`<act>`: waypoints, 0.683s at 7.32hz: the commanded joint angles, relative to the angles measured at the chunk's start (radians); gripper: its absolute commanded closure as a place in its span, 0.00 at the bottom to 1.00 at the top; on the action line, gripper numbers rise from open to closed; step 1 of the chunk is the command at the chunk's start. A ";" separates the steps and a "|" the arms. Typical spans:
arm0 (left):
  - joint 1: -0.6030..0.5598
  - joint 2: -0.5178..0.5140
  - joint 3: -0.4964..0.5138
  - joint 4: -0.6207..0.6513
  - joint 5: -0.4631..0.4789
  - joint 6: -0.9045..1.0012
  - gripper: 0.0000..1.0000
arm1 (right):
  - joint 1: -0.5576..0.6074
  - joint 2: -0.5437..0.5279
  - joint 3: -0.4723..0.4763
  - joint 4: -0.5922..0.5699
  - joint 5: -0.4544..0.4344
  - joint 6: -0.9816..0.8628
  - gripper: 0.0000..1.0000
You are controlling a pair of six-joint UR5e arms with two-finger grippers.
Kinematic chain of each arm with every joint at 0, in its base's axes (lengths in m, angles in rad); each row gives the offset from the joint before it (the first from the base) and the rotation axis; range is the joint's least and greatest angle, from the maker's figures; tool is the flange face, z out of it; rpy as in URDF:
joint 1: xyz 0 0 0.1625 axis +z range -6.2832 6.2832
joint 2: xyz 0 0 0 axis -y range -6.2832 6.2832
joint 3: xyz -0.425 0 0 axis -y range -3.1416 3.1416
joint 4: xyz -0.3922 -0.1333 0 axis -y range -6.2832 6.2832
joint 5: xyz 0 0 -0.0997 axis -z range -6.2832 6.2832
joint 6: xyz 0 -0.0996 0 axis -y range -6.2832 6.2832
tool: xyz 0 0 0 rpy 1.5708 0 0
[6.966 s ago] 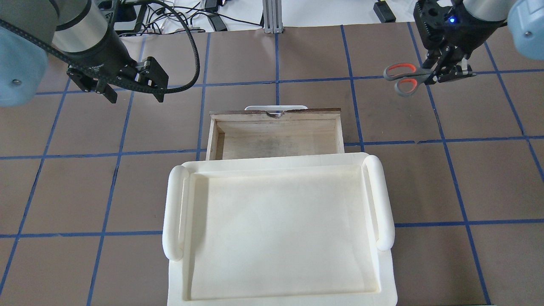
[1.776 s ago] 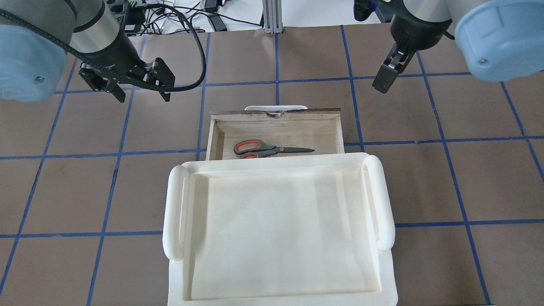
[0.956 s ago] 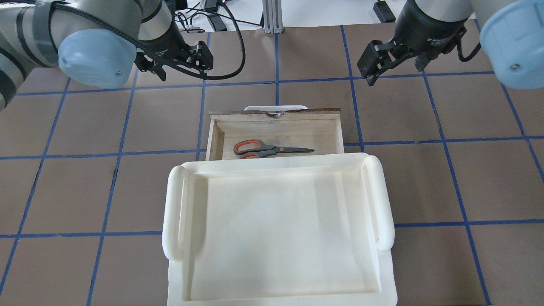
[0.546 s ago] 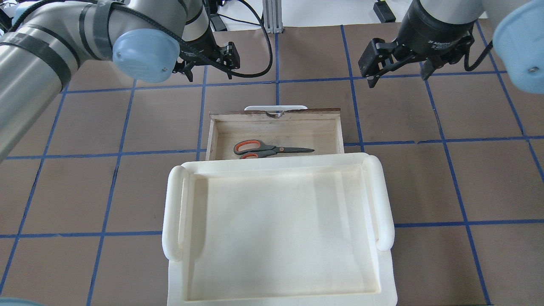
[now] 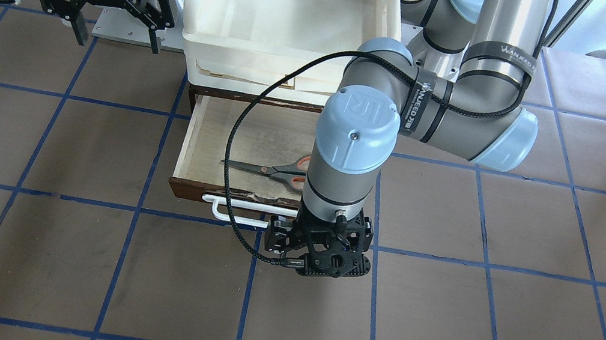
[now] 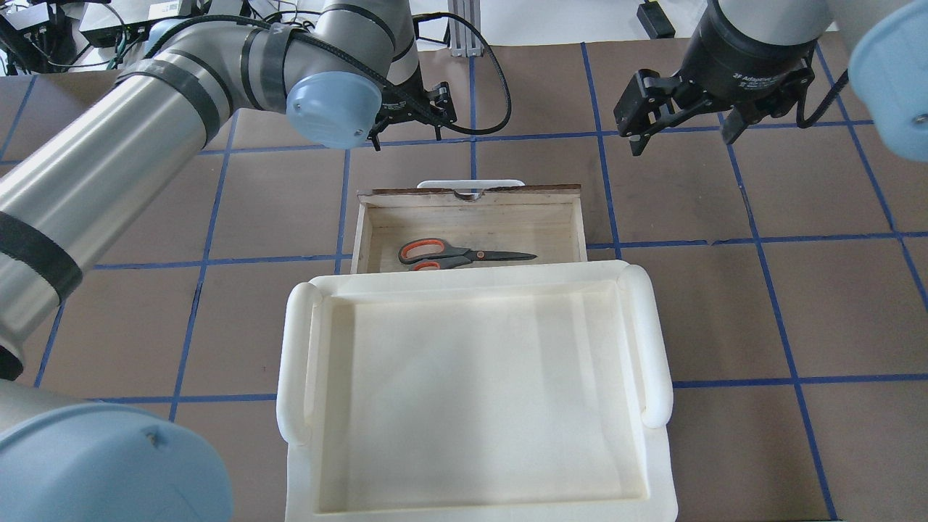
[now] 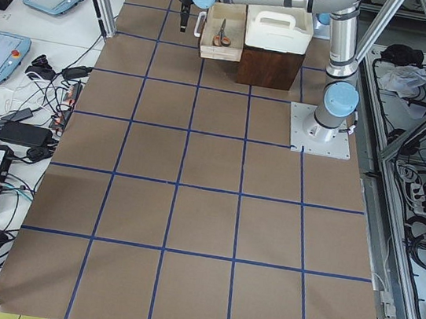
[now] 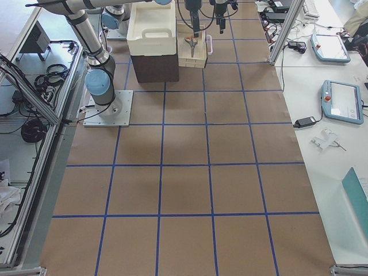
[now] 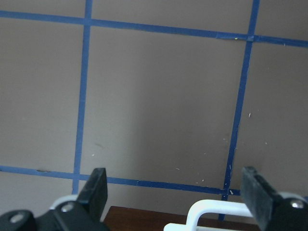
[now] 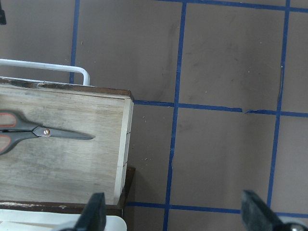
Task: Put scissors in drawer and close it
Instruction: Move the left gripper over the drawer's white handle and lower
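The scissors [image 6: 464,255] lie flat in the open drawer [image 6: 507,228], blades toward the view's right; they also show in the front view [image 5: 272,170] and the right wrist view [image 10: 38,131]. The drawer's white handle [image 6: 471,183] faces away from me. My left gripper [image 6: 407,134] is open and empty, pointing down just beyond the handle [image 9: 211,211], which lies between its fingers in the left wrist view [image 9: 175,192]. In the front view it [image 5: 315,266] hangs just past the handle [image 5: 235,211]. My right gripper [image 6: 681,138] is open and empty, above the table off the drawer's right end.
A cream plastic tray [image 6: 471,279] sits on top of the dark cabinet [image 7: 270,64] that holds the drawer. The brown table has blue tape grid lines. Cables and an aluminium post [image 6: 464,29] stand at the far edge.
The scissors, held by my right gripper seven seconds ago, now lie in the drawer. In the last second my left gripper swung right to a spot beyond the drawer handle. My right gripper barely moved.
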 commanded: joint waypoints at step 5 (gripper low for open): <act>-0.023 -0.056 0.005 -0.090 -0.023 -0.037 0.00 | -0.004 0.000 0.002 -0.009 0.006 -0.005 0.00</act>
